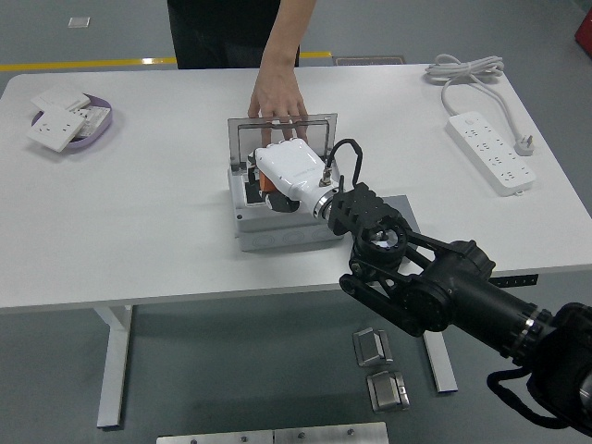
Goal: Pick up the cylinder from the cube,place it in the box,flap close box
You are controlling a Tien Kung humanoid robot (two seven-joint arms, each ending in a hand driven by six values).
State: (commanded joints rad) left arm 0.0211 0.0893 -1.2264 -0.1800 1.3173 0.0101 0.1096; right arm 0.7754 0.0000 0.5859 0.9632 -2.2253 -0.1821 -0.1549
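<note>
My right hand (pixel 265 190) reaches in from the lower right and hangs low over the open grey box (pixel 277 229). Its white back faces up and its fingers curl around the orange cylinder (pixel 264 182), of which only a sliver shows at the box's opening. The box's clear lid (pixel 282 134) stands upright at the back. A person's hand (pixel 275 96) rests on the lid's top edge. My forearm hides most of the grey cube (pixel 405 202) to the right of the box. My left hand is out of view.
A white power strip (pixel 490 153) with its coiled cable (pixel 462 69) lies at the far right. A purple dish (pixel 72 122) holding white switch plates sits at the far left. Metal parts (pixel 379 365) lie on the floor below the table's near edge.
</note>
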